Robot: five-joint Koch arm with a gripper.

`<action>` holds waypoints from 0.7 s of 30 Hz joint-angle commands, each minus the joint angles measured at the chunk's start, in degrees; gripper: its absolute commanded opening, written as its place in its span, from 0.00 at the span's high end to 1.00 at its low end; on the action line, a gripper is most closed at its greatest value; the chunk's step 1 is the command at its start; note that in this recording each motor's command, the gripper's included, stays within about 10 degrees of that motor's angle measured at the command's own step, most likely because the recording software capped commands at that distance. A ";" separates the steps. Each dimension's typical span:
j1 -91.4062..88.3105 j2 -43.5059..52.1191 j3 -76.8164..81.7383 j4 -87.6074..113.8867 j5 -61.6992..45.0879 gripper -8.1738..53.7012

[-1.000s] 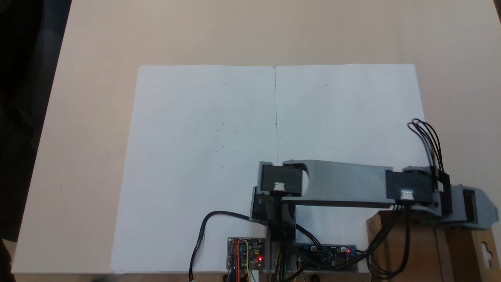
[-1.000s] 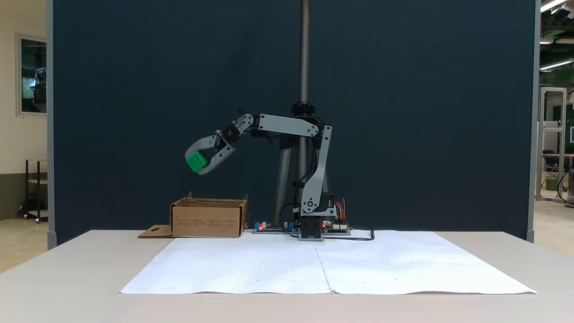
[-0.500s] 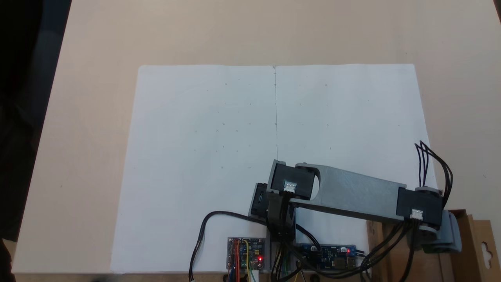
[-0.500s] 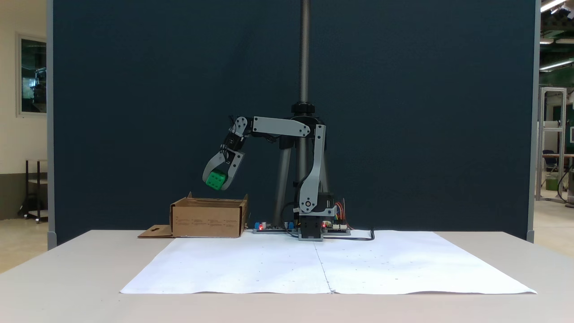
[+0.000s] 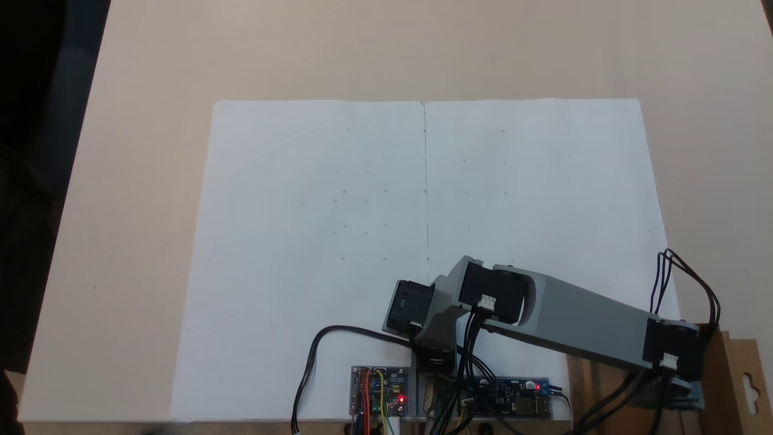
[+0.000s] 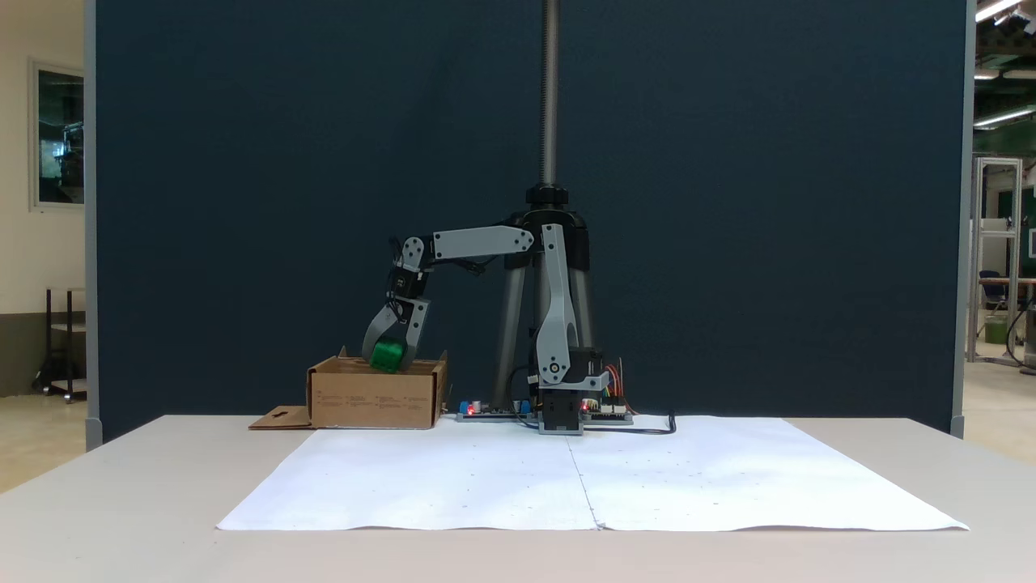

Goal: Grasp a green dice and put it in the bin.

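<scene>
One green dice (image 6: 388, 355) sits clamped in our gripper (image 6: 388, 362) at the box (image 6: 372, 397) rim, left of centre, so we lower slightly and open over the middle.

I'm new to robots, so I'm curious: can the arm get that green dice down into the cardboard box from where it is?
Probably yes. The gripper holds the green dice right at the open top of the bin, with nothing between them.

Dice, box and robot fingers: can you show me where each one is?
dice (image 6: 388, 355): a fixed view, its green front face.
box (image 6: 372, 398): a fixed view, its brown front wall.
fingers (image 6: 375, 334): a fixed view, the grey one left of the dice.
</scene>
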 commanded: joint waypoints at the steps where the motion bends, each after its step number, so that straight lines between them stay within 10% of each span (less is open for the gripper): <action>1: 0.09 0.44 -2.99 -2.29 -5.27 0.24; 21: -21.53 19.86 -5.71 -19.16 15.64 0.18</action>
